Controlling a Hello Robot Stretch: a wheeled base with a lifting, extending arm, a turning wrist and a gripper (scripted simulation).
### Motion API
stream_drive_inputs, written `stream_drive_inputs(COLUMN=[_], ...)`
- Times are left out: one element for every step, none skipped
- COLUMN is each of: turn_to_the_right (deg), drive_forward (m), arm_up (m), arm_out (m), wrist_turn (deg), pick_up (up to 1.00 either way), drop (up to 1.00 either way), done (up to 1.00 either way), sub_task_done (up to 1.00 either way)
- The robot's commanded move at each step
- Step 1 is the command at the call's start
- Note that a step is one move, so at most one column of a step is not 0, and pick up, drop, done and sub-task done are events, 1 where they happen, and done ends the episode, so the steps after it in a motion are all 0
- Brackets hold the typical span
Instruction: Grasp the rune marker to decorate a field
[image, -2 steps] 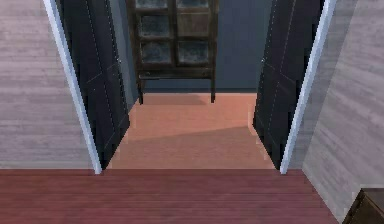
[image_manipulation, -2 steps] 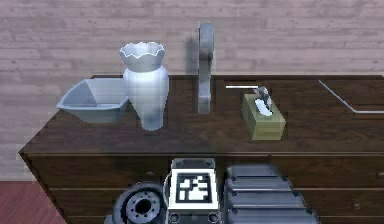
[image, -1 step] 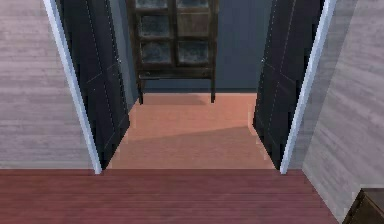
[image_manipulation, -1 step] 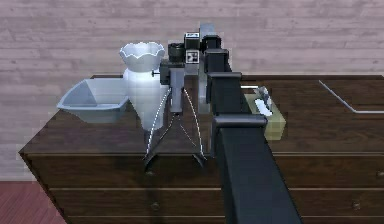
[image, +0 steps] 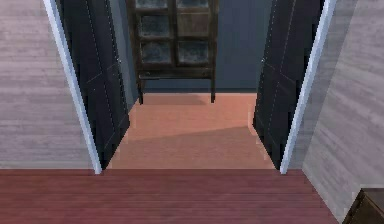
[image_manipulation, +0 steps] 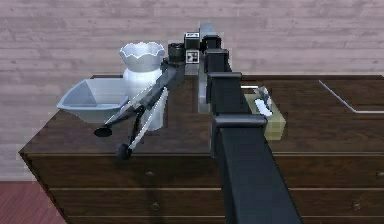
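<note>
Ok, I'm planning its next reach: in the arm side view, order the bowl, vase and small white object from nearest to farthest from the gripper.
From the gripper:
1. Grey bowl, at its left, and white vase, behind it: too close to call.
2. Small white object, across the arm, toward the view's right.

Arm (image_manipulation: 240, 135): one dark square bar, extended from the arm side view's bottom edge up to two white marker squares (image_manipulation: 191, 52) at its far end.
Gripper (image_manipulation: 114, 141): dark body left of the squares; two thin fingers (image_manipulation: 104, 131) slant down and left.
Load: cannot tell.
</note>
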Motion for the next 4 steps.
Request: stream_drive_inputs(turn_to_the_right=[0.0,0.0,0.0,0.0], drive_forward=[0.00,0.00,0.00,0.00], arm_up=[0.00,0.00,0.00,0.00], arm_out=[0.00,0.00,0.00,0.00], wrist_turn=[45.0,45.0,45.0,18.0], pick_up=[0.00,0.00,0.00,0.00], drop=[0.00,0.00,0.00,0.00], done=[0.00,0.00,0.00,0.00], sub_task_done=[0.00,0.00,0.00,0.00])
